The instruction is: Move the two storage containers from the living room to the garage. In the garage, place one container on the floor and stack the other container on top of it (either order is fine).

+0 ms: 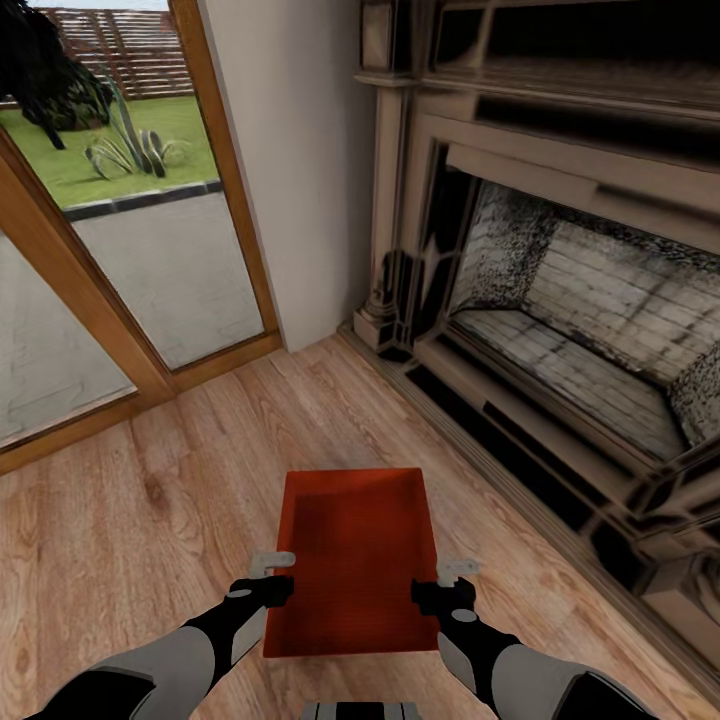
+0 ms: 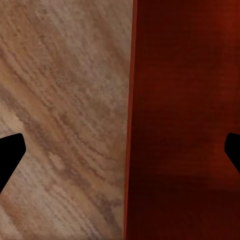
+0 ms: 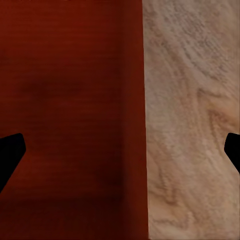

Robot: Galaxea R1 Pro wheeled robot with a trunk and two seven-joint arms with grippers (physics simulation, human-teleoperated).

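Note:
One orange-red storage container sits on the light wood plank floor of the living room, straight ahead of me and open side up. My left gripper is at its left wall and my right gripper at its right wall. In the left wrist view the left gripper is open, its dark fingertips spread wide on either side of the container's rim. In the right wrist view the right gripper is open in the same way, astride the container's other rim.
An ornate dark fireplace runs along the right, its base close to the container. A white wall corner stands ahead. At the left is a wood-framed glass door with a garden behind it. Open plank floor lies to the left.

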